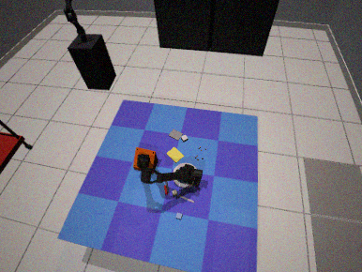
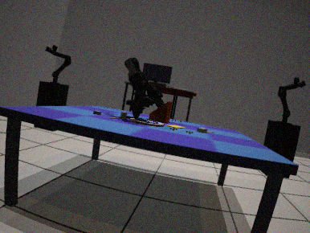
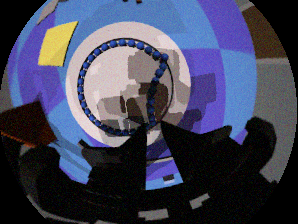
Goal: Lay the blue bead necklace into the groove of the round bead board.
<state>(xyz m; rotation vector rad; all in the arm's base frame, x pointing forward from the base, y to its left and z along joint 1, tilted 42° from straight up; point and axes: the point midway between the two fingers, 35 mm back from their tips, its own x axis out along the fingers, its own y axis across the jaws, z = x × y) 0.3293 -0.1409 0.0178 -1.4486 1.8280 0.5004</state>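
Bead necklace [image 2: 150, 121] [image 3: 81, 81] only partly in the groove, fwiw
From where I stood, most beads followed the round board's [image 1: 177, 171] [image 2: 154, 124] [image 3: 75, 97] groove, but the rt side in wrist view cut inward. Claw [image 1: 195, 177] [image 2: 136, 117] [image 3: 153, 124] was slightly open, tips apart, nr the inward run's end.

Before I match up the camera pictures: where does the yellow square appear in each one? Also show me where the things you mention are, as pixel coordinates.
Top: near the centre [image 1: 175, 155].
Exterior: right of centre [image 2: 175, 126], seen nearly edge-on.
Wrist: upper left [image 3: 58, 44].
Shared landmark: the round white board [image 1: 178, 170] [image 2: 154, 124] [image 3: 181, 65] beside it.
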